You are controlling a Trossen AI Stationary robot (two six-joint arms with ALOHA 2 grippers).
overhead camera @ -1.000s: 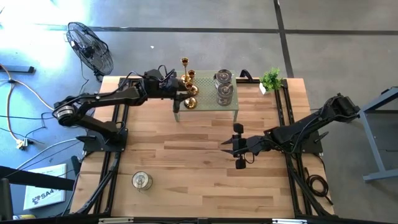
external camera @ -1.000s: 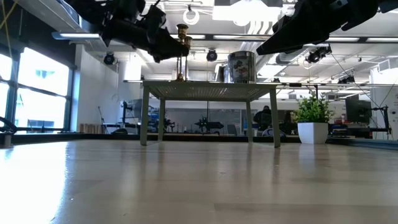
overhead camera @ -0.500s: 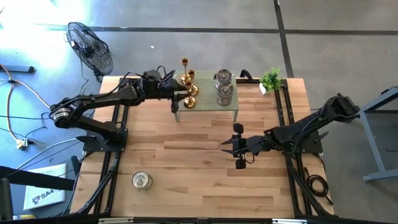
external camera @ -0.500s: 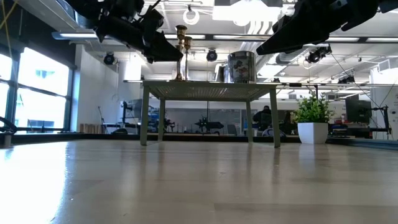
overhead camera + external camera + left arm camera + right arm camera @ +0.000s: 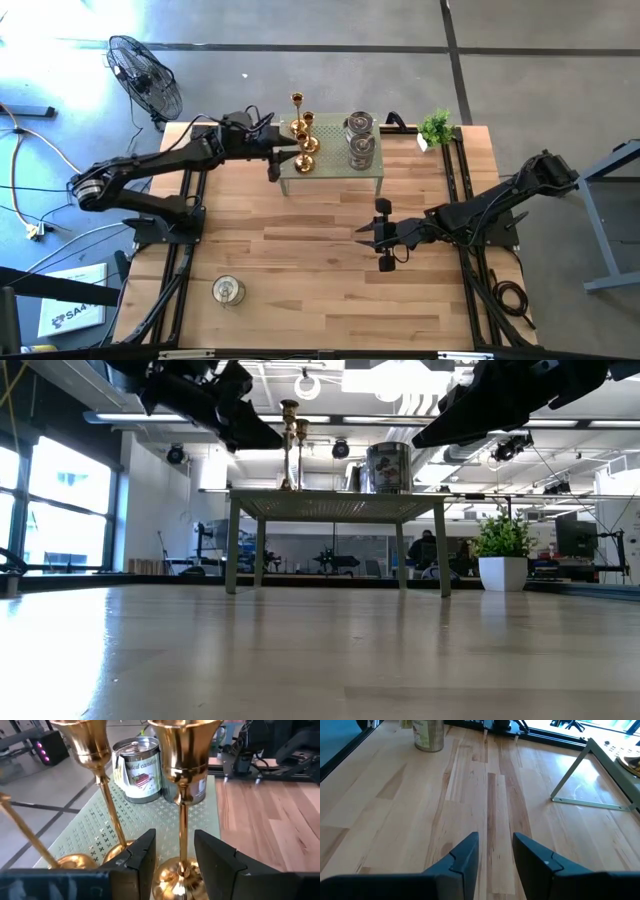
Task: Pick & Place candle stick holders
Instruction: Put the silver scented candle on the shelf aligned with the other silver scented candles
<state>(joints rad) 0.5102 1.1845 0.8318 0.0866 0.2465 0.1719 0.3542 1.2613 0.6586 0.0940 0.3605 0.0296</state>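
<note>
Pale wooden planks make up the tabletop (image 5: 300, 260), and a small pale-green perforated metal stand (image 5: 340, 172) sits at the upper centre of the high view.

Three shiny gold goblet-shaped candle stick holders (image 5: 306, 165) stand on the left part of that stand. They are probably light, rigid and top-heavy. Their polished metal looks slippery, so the thin stem (image 5: 182, 825), just under the cup, seems the place to pinch (squarely, or the holder may swing). Each has a flared cup, a slim stem and a round domed base, and their heights differ.

Two squat silver-grey cylindrical jar holders (image 5: 360, 137) sit on the right part of the stand, and one shows a printed label in the left wrist view. They look heavier and steadier, best gripped across the body. A third such silver-grey jar (image 5: 228, 290) stands alone at the lower left of the high view.

At the stand's left edge is the left gripper (image 5: 274, 160). Its fingers are narrowly apart and appear to grasp nothing; the nearest gold stem shows just beyond the gap. The right gripper (image 5: 372, 238) hovers at mid-table, also slightly parted and empty.

A small green potted plant (image 5: 436, 127) sits at upper right, and a black floor fan (image 5: 145, 75) stands off the table at upper left.
</note>
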